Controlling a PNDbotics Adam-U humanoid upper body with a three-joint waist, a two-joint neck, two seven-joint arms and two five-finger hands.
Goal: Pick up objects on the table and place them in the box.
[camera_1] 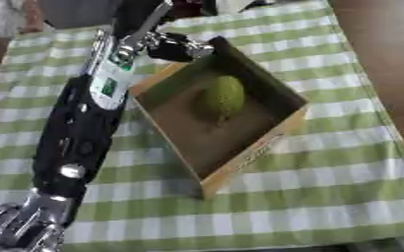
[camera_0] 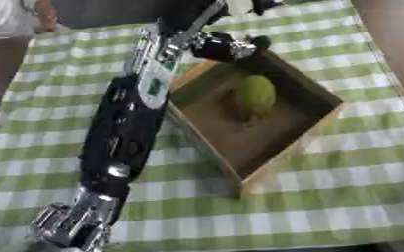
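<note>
**Green-checked tabletop, one fruit in the box**

Green-and-white checked cloth (camera_0: 343,197) spread across the tabletop, lying askew in both eye views, with bare brown tabletop (camera_0: 395,44) past its right edge.

Nearest, at the lower left: silver joint of the left arm (camera_0: 72,224), then the black forearm (camera_0: 123,133) rising diagonally over the cloth toward the far side. Higher up, a white and silver section bearing a small green patch (camera_0: 153,87).

Just right of the arm, mid-cloth: wooden box (camera_0: 279,160), open-topped, turned corner-on, nearest corner pointing toward the lower edge. Pale wood rim, brown floor inside. Left wall running close alongside the forearm.

Inside the box, toward its far half: a green round fruit (camera_0: 254,94), resting on the box floor, clear of the walls. Looks like a citrus fruit, though not sharp enough to be sure.

Farther still, at the box's far corner: left robot hand (camera_1: 178,48), dark and bunched, hovering at the rim. Fingers too blurred and foreshortened to say whether spread or curled; cannot tell. Nothing seen held in it.

Right robot hand: out of sight in both views.
</note>
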